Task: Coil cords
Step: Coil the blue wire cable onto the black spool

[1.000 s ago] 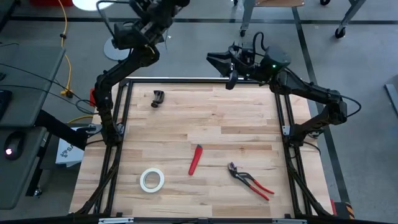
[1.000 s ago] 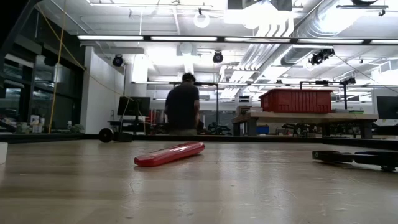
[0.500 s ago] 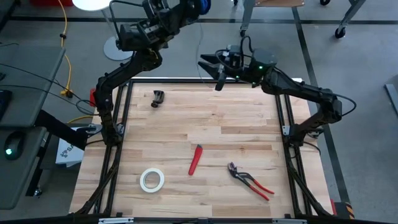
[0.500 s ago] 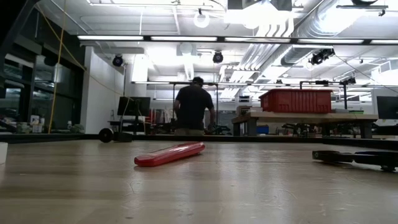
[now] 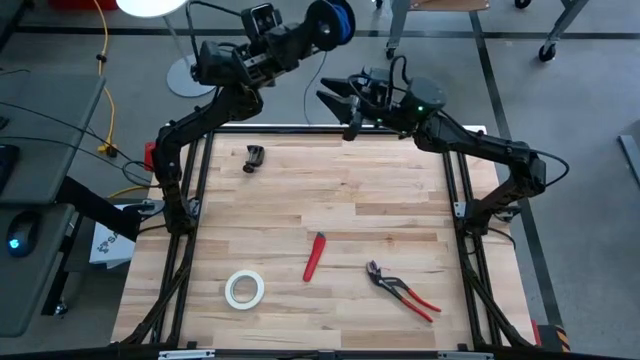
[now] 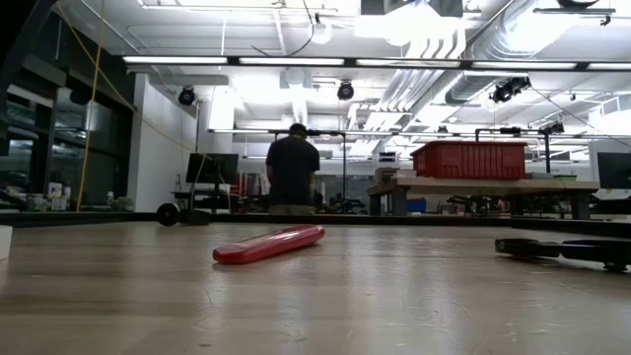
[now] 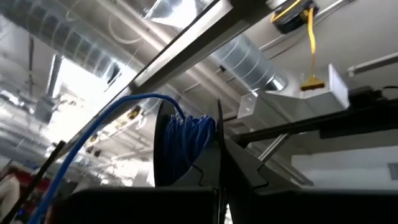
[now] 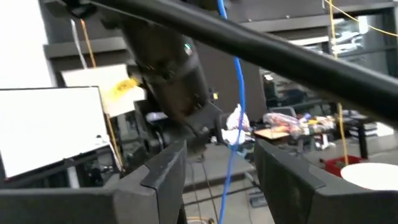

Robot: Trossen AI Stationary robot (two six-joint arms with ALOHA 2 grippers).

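Two dark, slender jointed arms, left arm and right arm, trailing thin black cables; a green light glows at the right wrist.

table middle has a red tool; clamp far-left

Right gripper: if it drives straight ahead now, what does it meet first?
Probably the thin blue wire, hanging between the open fingers of the right gripper; the left arm's dark body lies beyond. Depth is unclear.
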